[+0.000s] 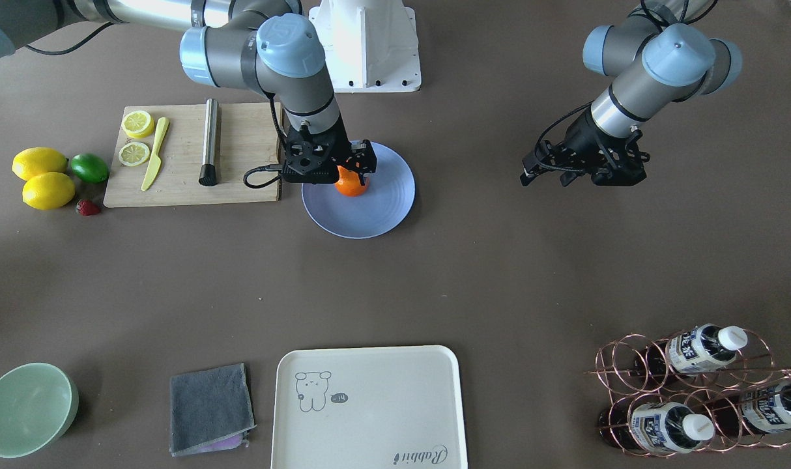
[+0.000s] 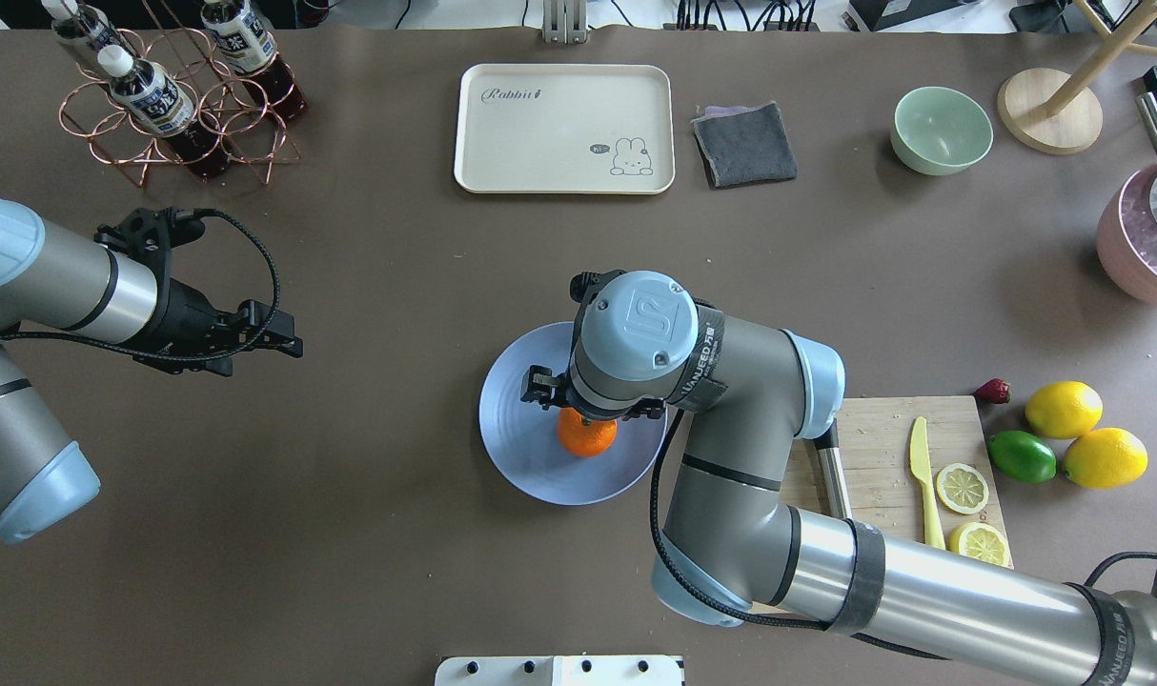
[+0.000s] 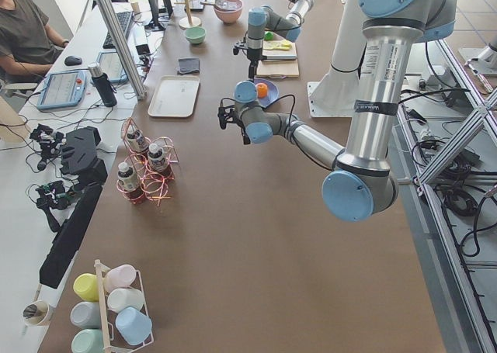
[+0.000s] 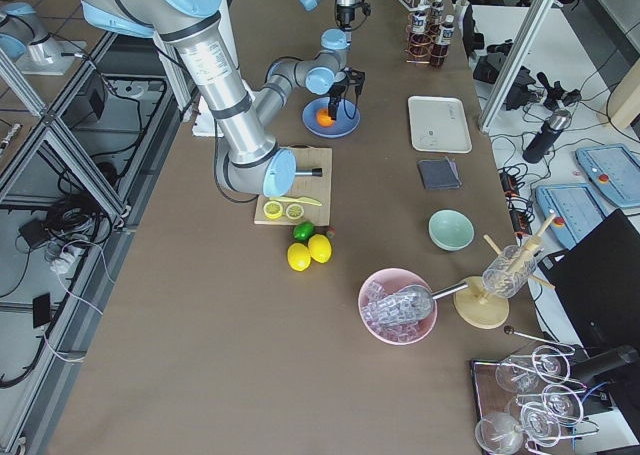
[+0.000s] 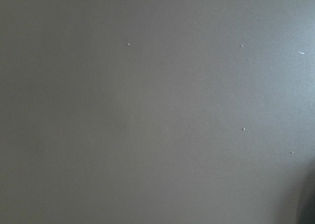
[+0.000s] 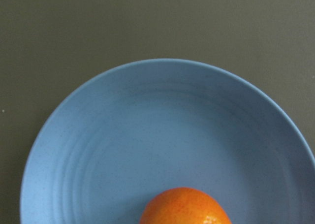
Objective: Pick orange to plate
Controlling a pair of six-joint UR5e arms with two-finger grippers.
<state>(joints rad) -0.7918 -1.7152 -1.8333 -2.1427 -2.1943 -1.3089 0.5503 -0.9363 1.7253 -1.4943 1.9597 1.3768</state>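
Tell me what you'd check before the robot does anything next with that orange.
1. The orange is over the plate: ok.
2. The orange rests on the plate, not hanging above it: ok.
3. The right end effector is directly above the orange: ok.
4. The right end effector is open, orange free: ok.
5. The left end effector is well away from the plate: ok.

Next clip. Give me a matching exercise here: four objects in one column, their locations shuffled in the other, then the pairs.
1 orange
2 yellow knife
3 strawberry
4 grey cloth

A between the green bowl and the cream tray
B over the blue plate
C on the table by the lemons
D on the cutting board

Pairs: 1-B, 2-D, 3-C, 4-A
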